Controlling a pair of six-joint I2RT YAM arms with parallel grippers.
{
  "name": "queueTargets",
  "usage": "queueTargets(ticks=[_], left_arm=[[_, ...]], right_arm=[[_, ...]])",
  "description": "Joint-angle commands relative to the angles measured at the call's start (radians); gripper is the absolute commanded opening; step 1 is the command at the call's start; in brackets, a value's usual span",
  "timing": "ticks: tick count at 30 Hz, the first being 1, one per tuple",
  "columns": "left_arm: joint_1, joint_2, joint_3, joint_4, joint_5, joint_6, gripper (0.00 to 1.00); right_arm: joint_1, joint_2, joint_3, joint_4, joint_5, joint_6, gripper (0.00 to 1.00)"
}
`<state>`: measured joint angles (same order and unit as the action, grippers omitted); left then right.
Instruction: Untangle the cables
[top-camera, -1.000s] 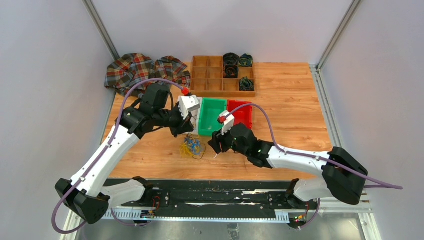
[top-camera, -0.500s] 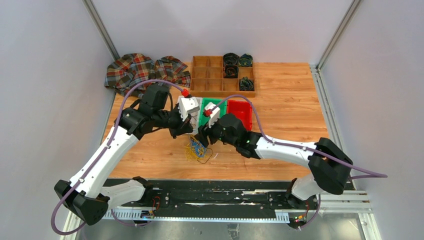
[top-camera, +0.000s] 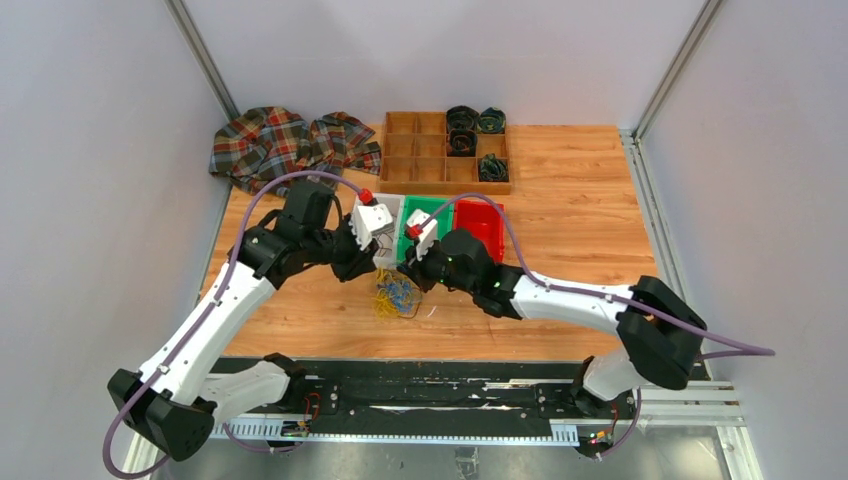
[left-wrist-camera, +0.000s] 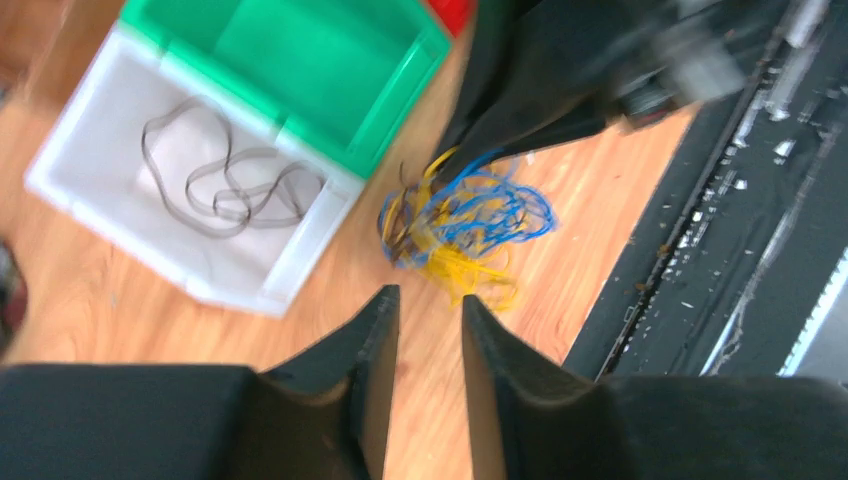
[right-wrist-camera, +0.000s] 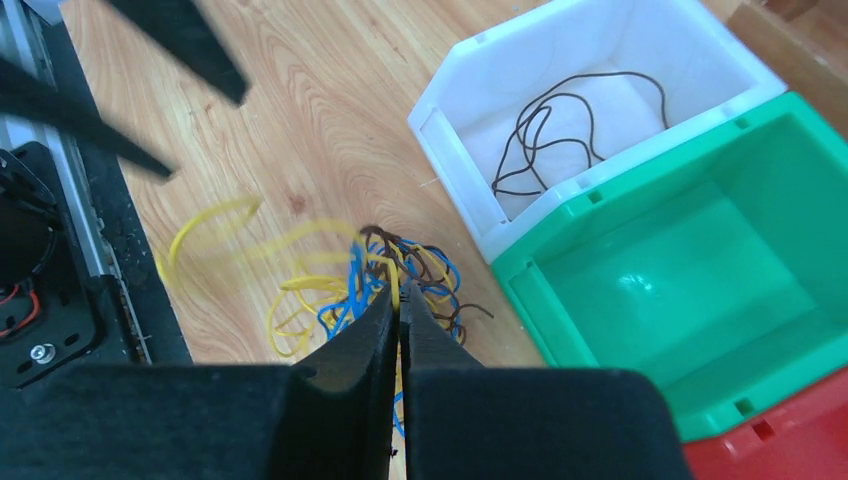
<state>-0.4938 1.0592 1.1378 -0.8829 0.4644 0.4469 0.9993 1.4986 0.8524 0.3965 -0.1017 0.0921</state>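
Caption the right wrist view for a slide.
Right fingers pinched shut on the cables, beside a white bin holding one dark cord.

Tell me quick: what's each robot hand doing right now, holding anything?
Left gripper: jaws open, holding nothing, near the cables.
Right gripper: jaws shut on a yellow strand of the cables.

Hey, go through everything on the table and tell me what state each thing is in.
cables: tangled clump on the table, one yellow strand pinched.
right gripper: shut on the cables.
left gripper: open, empty.
white bin: holds one loose dark cable.
green bin: empty.
wooden tray: dark coils in some right-hand compartments.
plaid cloth: crumpled.
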Motion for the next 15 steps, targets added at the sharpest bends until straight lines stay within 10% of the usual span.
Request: queueTargets(ticks=[1,8,15], left_arm=[[0.096,-0.057,-0.095,0.156,-0.108,-0.066,0.4],[0.164,-0.081,-0.095,0.096,0.027,-0.023,0.81],[0.163,-0.046,-0.048,0.042,0.301,-0.004,0.83]], right_arm=[[-0.005,-0.115,-0.047,0.038,0.019,-0.012,0.01],[-0.006,-0.189,-0.068,0.024,-0.015,0.003,0.01],[-0.007,-0.219,-0.052,0.061,-0.085,0.05,0.01]])
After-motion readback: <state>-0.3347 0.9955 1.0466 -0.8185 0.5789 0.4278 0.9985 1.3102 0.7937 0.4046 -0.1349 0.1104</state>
